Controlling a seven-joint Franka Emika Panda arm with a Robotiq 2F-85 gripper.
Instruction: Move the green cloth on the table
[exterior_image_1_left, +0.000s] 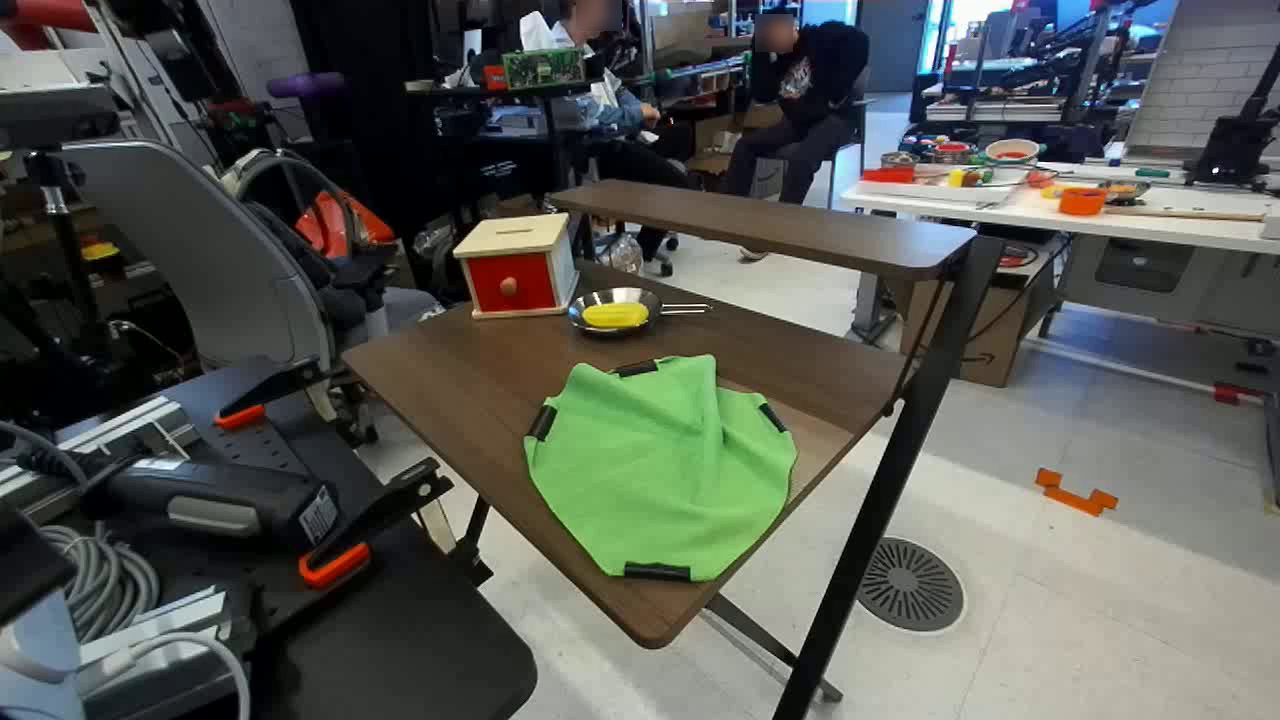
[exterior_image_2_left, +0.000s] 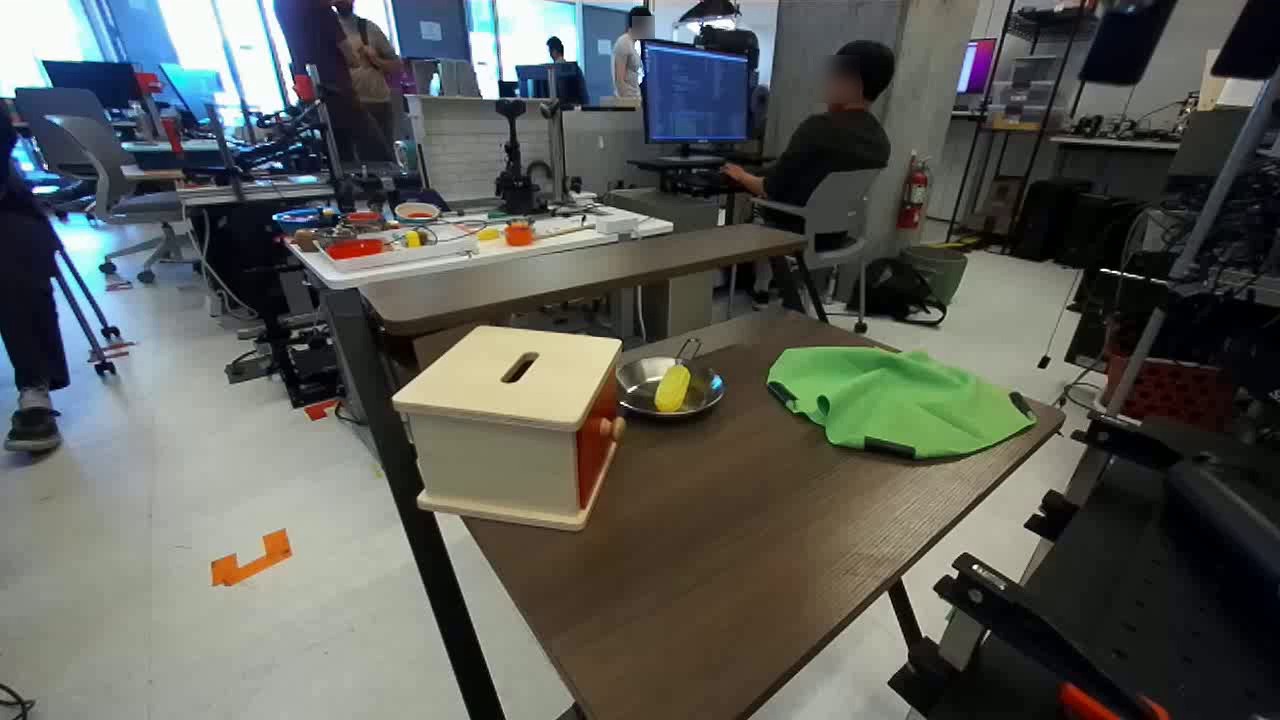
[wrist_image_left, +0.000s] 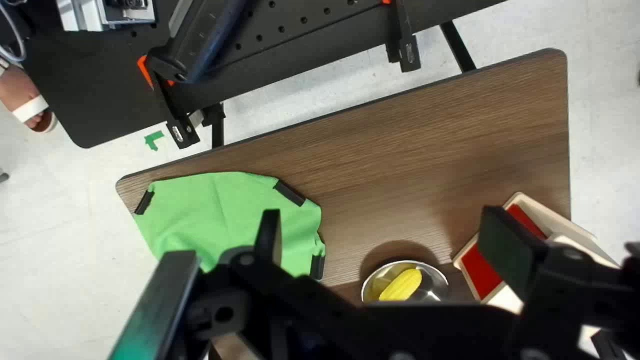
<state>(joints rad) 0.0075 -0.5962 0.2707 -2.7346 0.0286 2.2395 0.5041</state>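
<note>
The bench (exterior_image_2_left: 740, 560) carries all the pieces, with a raised shelf (exterior_image_1_left: 760, 228) along one long side. Our green cloth (exterior_image_1_left: 655, 470) lies rumpled near a corner of it, close by the short edge; nothing grips it, so we judge the move is yet to come, and its folds may offer something to pinch. Toward the opposite end sits a wooden box (exterior_image_2_left: 505, 440) with a red drawer front (exterior_image_1_left: 525, 275), perhaps parked there to leave the cloth room. The claw (wrist_image_left: 385, 240) hangs over the bench, jaws spread wide with nothing held between them, which suits an approach. Beside the box, a metal pan (exterior_image_2_left: 639, 376) cradles a yellow corn cob (wrist_image_left: 402, 284), probably so it won't roll.

We can read no brand: a carton (exterior_image_1_left: 992, 352) bears an arrow, while the text on a monitor (exterior_image_2_left: 696, 95) and the white label (exterior_image_1_left: 319, 515) on a black device (exterior_image_1_left: 210, 490) are too fine.
</note>
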